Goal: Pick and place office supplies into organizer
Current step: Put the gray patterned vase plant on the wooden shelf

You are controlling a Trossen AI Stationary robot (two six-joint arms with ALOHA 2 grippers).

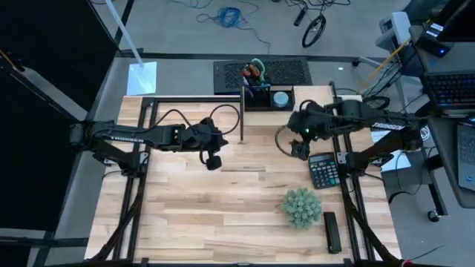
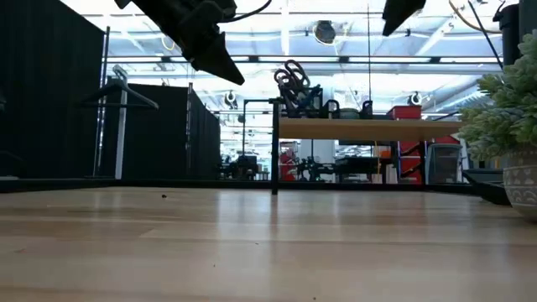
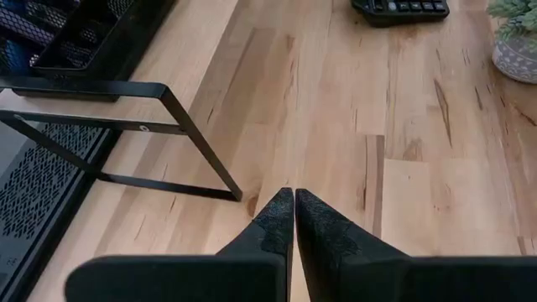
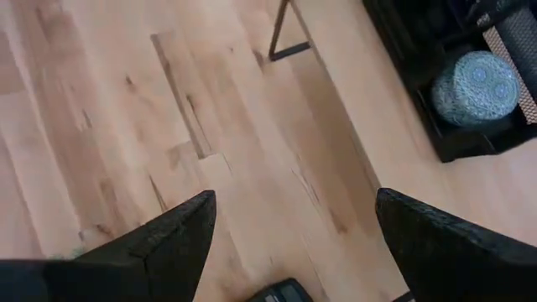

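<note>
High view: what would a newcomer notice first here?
Probably the organizer on the wooden riser at the table's far edge, scissors standing in it, a round disc beside. Both grippers hang empty above bare wood: left gripper shut, right gripper open near the calculator.

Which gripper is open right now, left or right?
The right gripper: its fingers stand wide apart over the table. The left gripper has fingertips pressed together, holding nothing.

organizer sitting on riser at worktop's back, holding scissors and disc | calculator lying right | plant sitting before calculator
</note>
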